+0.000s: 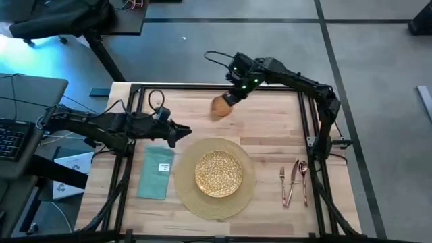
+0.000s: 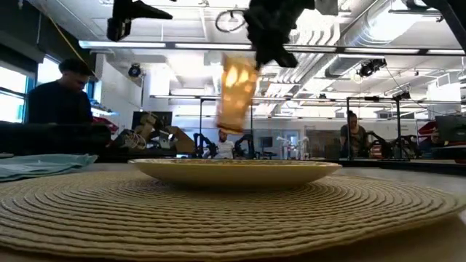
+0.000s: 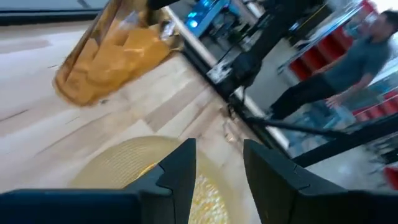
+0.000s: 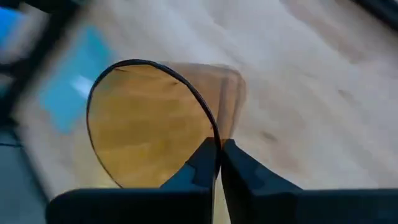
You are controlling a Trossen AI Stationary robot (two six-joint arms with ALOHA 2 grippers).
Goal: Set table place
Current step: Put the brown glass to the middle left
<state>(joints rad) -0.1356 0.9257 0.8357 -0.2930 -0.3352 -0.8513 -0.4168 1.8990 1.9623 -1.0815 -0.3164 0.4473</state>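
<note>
Overhead, the teal napkin (image 1: 156, 173) lies just below the left gripper (image 1: 181, 132), whose fingers (image 3: 180, 171) stand apart and empty, the plate (image 1: 219, 173) on the placemat (image 1: 246, 192) beside it. Farther right, the right gripper (image 1: 231, 97) pinches the amber tumbler (image 1: 222, 106) by its rim; the low view shows that tumbler airborne and tilted.

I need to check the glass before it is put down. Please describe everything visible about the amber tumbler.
The amber tumbler is see-through, amber glass or plastic, with a round open rim. It hangs tilted above the table, clear of the plate. The right gripper is shut on its rim wall. Nothing else touches it.
</note>
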